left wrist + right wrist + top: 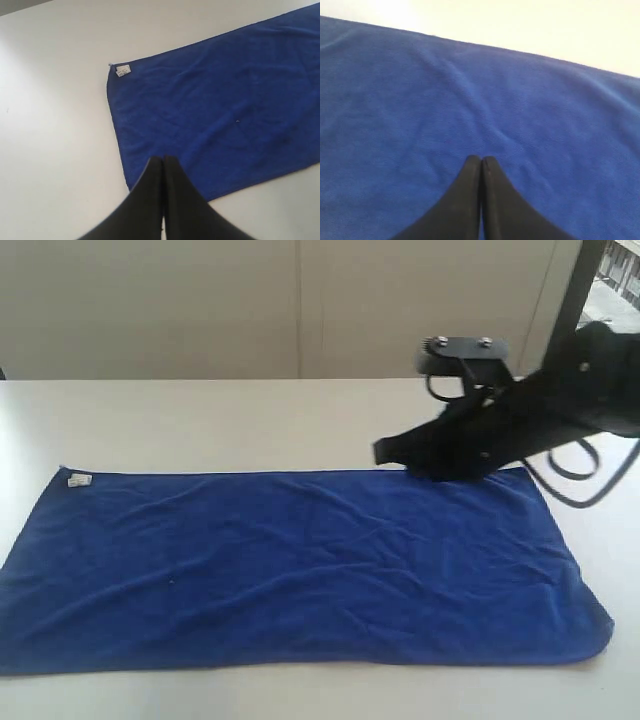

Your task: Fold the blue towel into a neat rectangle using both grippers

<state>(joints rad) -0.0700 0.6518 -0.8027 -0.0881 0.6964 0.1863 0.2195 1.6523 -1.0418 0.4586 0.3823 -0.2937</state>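
The blue towel (300,570) lies spread flat and long across the white table, with light wrinkles and a small white tag (78,479) at its far left corner. My right gripper (382,452) hovers over the towel's far edge toward the right, shut; in the right wrist view its closed tips (481,159) sit over blue cloth (470,90) with nothing between them. My left gripper (163,159) is shut too, above the towel's (215,115) left short edge near its front corner, the tag (123,70) beyond it. The left arm is out of the exterior view.
The white table (200,420) runs bare behind and to both sides of the towel. A beige wall stands at the back. A black frame post (575,290) and the right arm's looping cables (580,465) are at the upper right.
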